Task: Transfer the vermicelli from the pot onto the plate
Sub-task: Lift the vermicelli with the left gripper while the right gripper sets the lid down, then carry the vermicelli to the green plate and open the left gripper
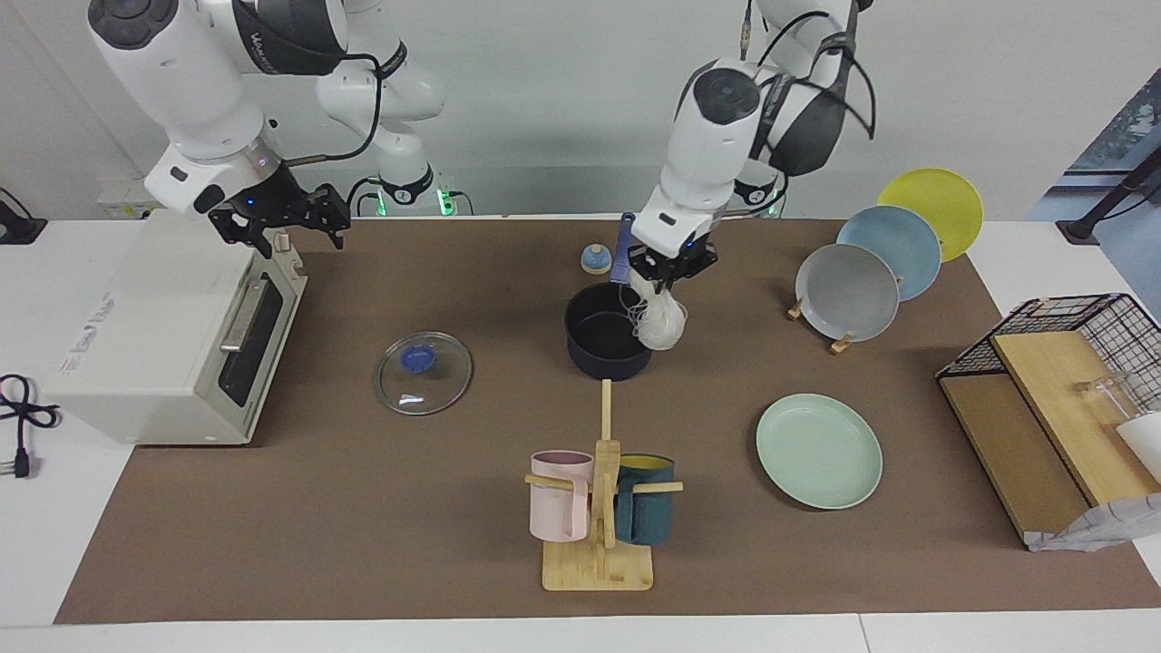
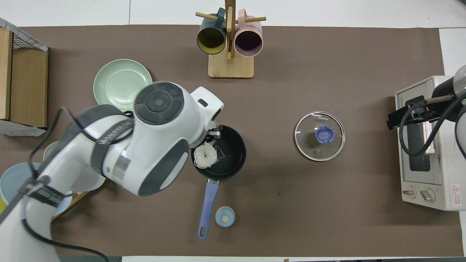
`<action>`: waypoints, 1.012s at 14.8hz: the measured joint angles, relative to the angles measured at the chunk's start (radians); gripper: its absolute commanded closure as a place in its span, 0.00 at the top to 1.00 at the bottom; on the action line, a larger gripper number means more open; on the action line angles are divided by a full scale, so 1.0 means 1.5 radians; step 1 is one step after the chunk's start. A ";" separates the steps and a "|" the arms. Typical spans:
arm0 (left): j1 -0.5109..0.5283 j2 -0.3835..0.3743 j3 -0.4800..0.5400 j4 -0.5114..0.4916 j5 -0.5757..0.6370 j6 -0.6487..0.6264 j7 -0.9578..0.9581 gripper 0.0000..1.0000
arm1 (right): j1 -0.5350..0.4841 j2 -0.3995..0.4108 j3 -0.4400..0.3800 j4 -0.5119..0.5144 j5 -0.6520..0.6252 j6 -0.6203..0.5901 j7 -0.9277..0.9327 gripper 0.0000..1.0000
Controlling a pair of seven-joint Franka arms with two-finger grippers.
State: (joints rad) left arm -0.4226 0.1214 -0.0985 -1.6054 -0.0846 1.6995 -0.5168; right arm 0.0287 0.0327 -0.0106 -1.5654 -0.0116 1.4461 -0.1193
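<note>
Left hand (image 1: 669, 272): clamped on the top of the vermicelli, raised just over the pot's rim at the edge toward the left arm's end of the bench; gripped from above so the bundle can lift clear of the wall.
Right hand (image 1: 288, 224): parked over the near corner of the toaster oven (image 1: 163, 336), waiting; fingers splayed and holding nothing.
Knob-topped blue disc (image 1: 596, 259): small, nearest the robots, just beside the pot's handle; apparently out of play.
Pot (image 1: 606, 340): mid-bench, long blue handle pointing back toward the robots, which leaves the rim open to a reach from overhead; black inside showing almost bare but for trailing strands.
Vermicelli (image 1: 660, 322): dangling from the left hand in a whitish clump, lower end level with the pot's rim, a few threads draped back into the pot; lifted, not yet carried off.
Plate rack: grey plate (image 1: 846, 292), blue plate (image 1: 889, 251) and yellow plate (image 1: 931, 211) stood on edge toward the left arm's end, stored and no part of the job.
Glass lid (image 1: 424, 373): flat on the bench toward the right arm's end, set aside to uncover the pot.
Plate (image 1: 819, 450): mint green, empty, farther from the robots than the pot and toward the left arm's end; within that arm's sweep, likely the drop point.
Mug stand (image 1: 599, 508): farthest out, pink and teal mugs hung on its pegs.
</note>
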 measured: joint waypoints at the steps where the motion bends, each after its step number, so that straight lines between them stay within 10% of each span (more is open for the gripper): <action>1: 0.041 0.000 0.002 0.024 -0.004 -0.019 0.031 0.00 | -0.003 0.000 0.000 -0.002 -0.001 -0.001 0.000 1.00; 6: 0.224 0.067 0.007 0.043 -0.020 0.041 0.193 0.00 | -0.006 -0.002 -0.001 -0.004 -0.001 -0.002 0.000 1.00; 15: 0.246 0.211 0.002 0.042 -0.013 0.213 0.265 0.00 | -0.013 -0.022 -0.001 -0.014 -0.009 0.003 0.027 1.00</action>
State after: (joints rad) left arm -0.0541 0.4381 -0.0956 -1.5427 -0.1046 2.0185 -0.1187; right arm 0.0087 0.0001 -0.0118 -1.5865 -0.0252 1.4502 -0.0789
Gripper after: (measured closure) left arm 0.899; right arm 0.000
